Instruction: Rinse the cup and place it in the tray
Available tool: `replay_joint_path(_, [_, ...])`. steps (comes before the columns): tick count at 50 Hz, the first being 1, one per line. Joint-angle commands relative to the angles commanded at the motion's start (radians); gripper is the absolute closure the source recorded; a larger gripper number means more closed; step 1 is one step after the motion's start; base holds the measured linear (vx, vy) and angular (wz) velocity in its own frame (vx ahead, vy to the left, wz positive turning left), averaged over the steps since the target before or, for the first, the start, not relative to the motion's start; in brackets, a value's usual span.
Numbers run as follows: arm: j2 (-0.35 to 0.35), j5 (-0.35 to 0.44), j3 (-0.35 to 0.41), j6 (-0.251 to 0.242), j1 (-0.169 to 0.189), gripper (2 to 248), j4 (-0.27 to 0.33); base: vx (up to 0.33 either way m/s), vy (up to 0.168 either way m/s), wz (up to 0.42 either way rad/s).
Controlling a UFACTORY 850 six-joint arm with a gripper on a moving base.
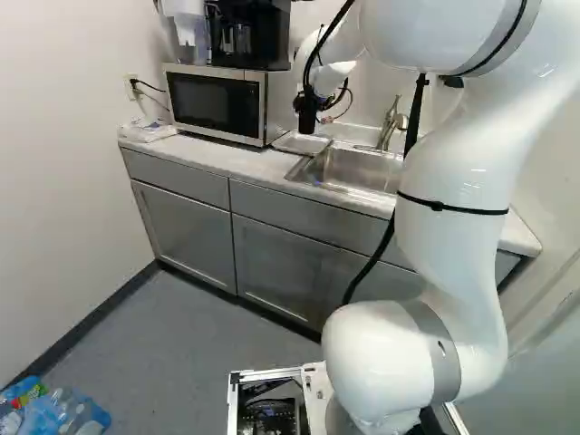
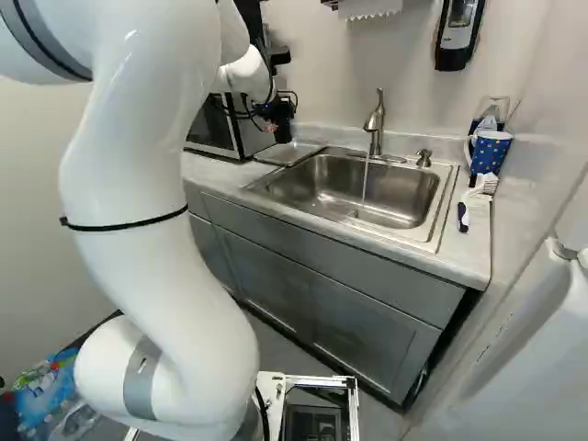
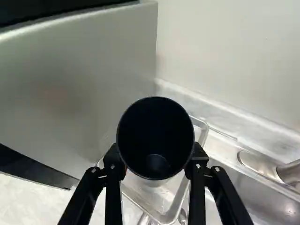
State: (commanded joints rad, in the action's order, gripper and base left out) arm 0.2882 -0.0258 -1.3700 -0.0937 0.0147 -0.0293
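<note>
Cup (image 3: 155, 138) is pinched in my hand (image 2: 277, 112), one finger bearing on its 9 o'clock side and the other on its 3 o'clock side. Its dark open mouth faces back along my wrist, and I hold it upright over the tray (image 3: 171, 213); whether its base touches down, I cannot tell.

For the rest I take 12 o'clock as straight ahead of my base. The microwave (image 1: 216, 104) sits on the counter (image 1: 204, 154) at 9 o'clock from the tray, with a coffee maker (image 1: 249, 34) on top. At 4 o'clock from the tray is the sink (image 2: 404, 197). The tap (image 2: 375, 124) stands at the sink's 12 o'clock edge, a thin stream of water (image 2: 365, 181) running from it into the basin. Past the sink, at about 3 o'clock, I have a blue patterned mug (image 2: 490, 153) on the counter, and a brush (image 2: 479, 191) lies just beside it at 6 o'clock. In the left base view, plastic bottles (image 1: 68, 414) lie on the floor (image 1: 181, 335) at 8 o'clock.
</note>
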Motion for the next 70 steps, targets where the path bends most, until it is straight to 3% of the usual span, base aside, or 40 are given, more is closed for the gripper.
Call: replay_joint_path(70, [0.112,0.0,-0.026,0.0,0.0,124,0.0,0.0,0.0,0.0])
